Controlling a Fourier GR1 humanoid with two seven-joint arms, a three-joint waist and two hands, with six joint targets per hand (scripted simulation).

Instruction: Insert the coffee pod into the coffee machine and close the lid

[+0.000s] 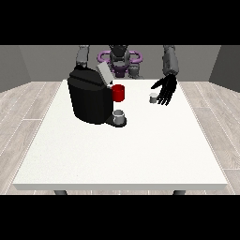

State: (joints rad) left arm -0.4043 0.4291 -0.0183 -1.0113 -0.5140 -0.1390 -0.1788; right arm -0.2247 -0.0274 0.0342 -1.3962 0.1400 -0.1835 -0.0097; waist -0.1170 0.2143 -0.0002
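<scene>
Grey and small, the coffee pod is sitting on the white table right of centre; we are seeing the hand at the view's right hanging just beside it, fingers spread, holding nothing. The coffee machine is standing at centre-left, lid raised.

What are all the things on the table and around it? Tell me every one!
table: one, white, fills the middle of the view.
coffee machine: one, black, on the table's left part, its grey lid tilted up.
red cup: one, red, just right of the machine.
grey cup: one, grey, on the machine's base at the front.
coffee pod: one, small and grey, on the table beside the hand.
floor: grey wood planks, around the table.
robot body: one, grey with purple rings, behind the table.
hand at the view's right: one, black, fingers spread, beside the pod.
other hand: hidden behind the machine.
</scene>
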